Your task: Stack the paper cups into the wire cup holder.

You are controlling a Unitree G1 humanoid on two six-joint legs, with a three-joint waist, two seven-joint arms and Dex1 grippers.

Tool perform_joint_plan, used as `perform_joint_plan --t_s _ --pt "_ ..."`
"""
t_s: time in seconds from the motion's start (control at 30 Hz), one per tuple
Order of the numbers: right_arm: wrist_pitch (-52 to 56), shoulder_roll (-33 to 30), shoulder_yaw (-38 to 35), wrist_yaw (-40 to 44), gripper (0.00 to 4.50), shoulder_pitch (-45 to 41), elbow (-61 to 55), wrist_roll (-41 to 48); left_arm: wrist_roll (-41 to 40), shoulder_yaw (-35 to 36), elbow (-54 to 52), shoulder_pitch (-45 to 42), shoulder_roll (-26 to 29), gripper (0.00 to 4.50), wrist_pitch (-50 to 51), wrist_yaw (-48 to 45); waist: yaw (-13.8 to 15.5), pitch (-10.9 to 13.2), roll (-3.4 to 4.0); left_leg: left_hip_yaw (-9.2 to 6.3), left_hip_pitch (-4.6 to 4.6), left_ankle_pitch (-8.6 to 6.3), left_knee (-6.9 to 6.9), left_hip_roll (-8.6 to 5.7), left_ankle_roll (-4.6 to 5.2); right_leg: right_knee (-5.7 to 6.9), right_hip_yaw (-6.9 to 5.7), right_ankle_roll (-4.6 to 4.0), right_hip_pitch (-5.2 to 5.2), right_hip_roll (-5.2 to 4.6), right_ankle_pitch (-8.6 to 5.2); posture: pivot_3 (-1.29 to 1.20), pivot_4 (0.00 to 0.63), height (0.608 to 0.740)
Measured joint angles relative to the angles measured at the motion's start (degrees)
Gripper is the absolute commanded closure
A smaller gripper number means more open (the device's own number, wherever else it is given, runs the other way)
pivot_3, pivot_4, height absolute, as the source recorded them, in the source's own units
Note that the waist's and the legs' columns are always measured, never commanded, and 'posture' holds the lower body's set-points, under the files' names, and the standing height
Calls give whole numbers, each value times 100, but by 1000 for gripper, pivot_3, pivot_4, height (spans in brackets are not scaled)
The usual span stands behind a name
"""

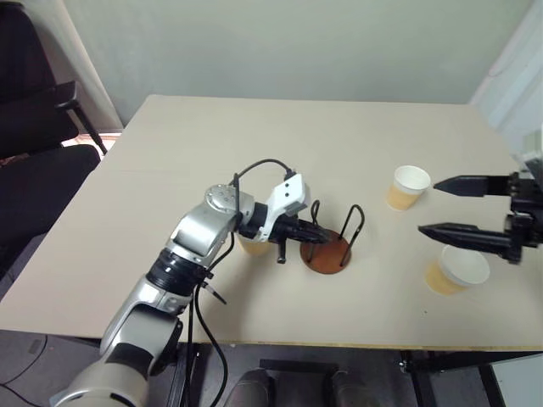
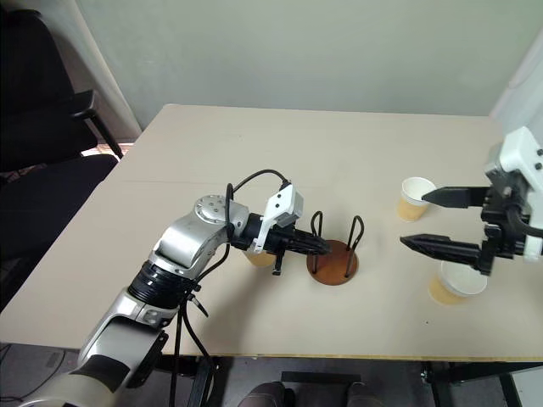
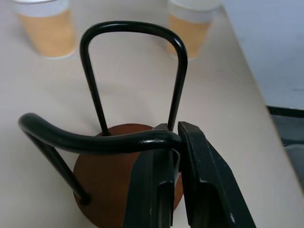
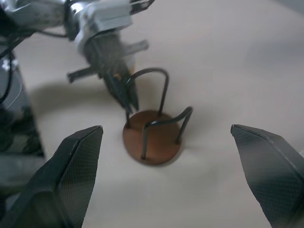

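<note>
Beige table (image 1: 170,186): left gripper (image 1: 316,231) is pinched on a wire loop of the cup holder (image 1: 329,248) mid-table. Right gripper (image 1: 437,207) hangs wide open between two paper cups (image 1: 410,186). They're light and crushable, so I'd squeeze the sidewall gently.

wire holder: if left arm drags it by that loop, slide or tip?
The left gripper is shut on one loop, near its top, of the wire cup holder. Pulling that high probably slides it rather than tips it. The flat disc base may resist somewhat. It holds no cups and its loops are thin, so it is likely light and easily jerked.
</note>
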Motion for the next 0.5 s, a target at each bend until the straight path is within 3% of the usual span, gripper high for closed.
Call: perform_joint_plan --t_s 0.3,0.47,0.5 --pt "90 -55 -271 60 0 187 -154 87 44 -203 14 39 -398 4452 -36 132 -12 0 0 1 7 -2 17 0 7 6 1 5 9 0 3 0 150 740" --pt "-19 -73 -242 63 0 202 -164 49 60 -283 -66 130 -187 4452 -218 -21 -14 -2 2 4 9 -5 16 0 12 3 2 6 9 1 3 0 150 740" --pt "-64 -94 -213 66 0 200 -160 49 60 -310 -145 169 -82 4178 -266 -110 -17 -2 3 3 10 -6 16 1 13 3 3 6 9 1 3 0 150 740"
